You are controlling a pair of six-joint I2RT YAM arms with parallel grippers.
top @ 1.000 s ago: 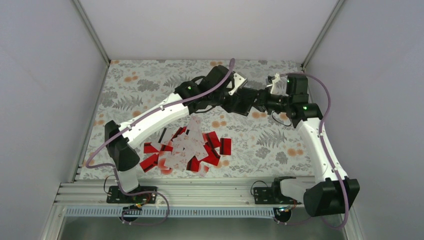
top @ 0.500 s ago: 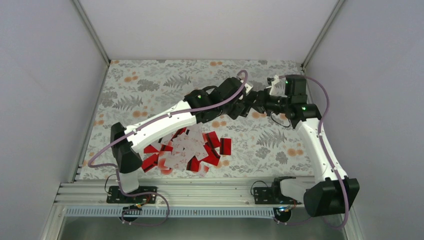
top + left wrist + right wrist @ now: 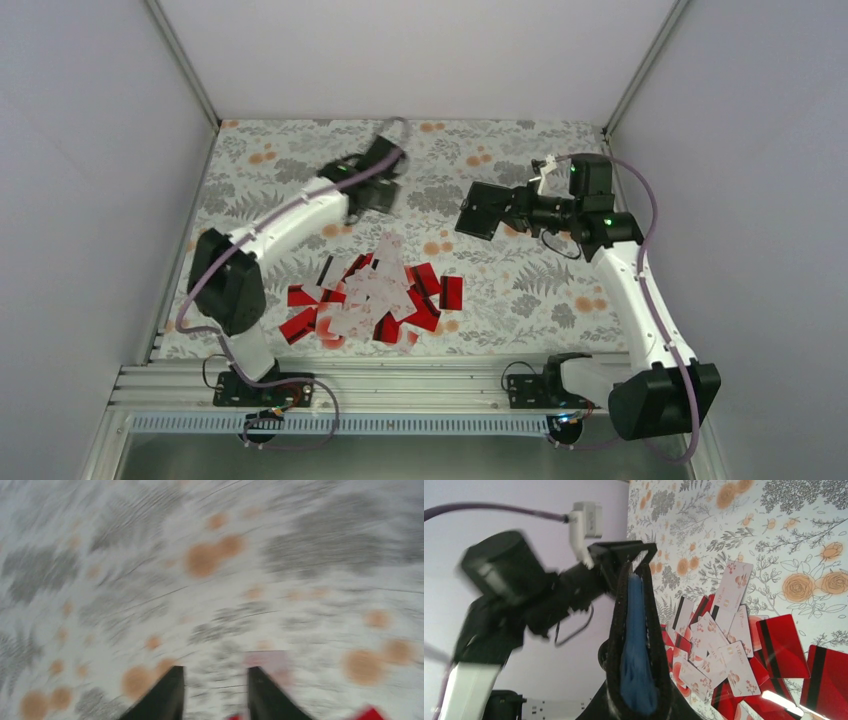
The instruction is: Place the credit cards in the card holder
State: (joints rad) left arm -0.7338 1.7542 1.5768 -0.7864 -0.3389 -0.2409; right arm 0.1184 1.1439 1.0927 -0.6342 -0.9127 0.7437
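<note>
1. Two grippers, one card holder, one heap of cards. My right gripper (image 3: 512, 210) is clamped on the black card holder (image 3: 485, 210) over the far right part of the floral table cloth (image 3: 280, 150), well apart from the heap.
2. My left gripper (image 3: 215, 680) is over the far left-middle of the cloth. Its two fingers (image 3: 167, 695) stand apart, with only cloth between them.
3. The credit cards (image 3: 372, 295) lie in a single heap on the near middle of the cloth. Some are red with a dark stripe, others pale with red marks, all flat and overlapping. There are well over a dozen, but the overlaps stop me from counting either colour exactly.
4. Hard to make out:
   - The left wrist view is blurred throughout. Only one pale card (image 3: 267, 662) just beyond my right-hand fingertip and a red corner (image 3: 370, 714) at the bottom edge can be recognised.
   - In the right wrist view the holder covers most of my own fingers.
   - In that same view my left arm (image 3: 514, 595) is a blur behind the holder.
5. Orientation of the holder:
   - The right wrist view shows it edge-on, as two black leaves slightly parted with the blue lining (image 3: 634, 645) between them.
   - Its long axis runs up that frame, in line with my fingers, and the open edge points away from the wrist.
   - From above it juts leftward from the gripper toward the middle of the table, broad face up.
</note>
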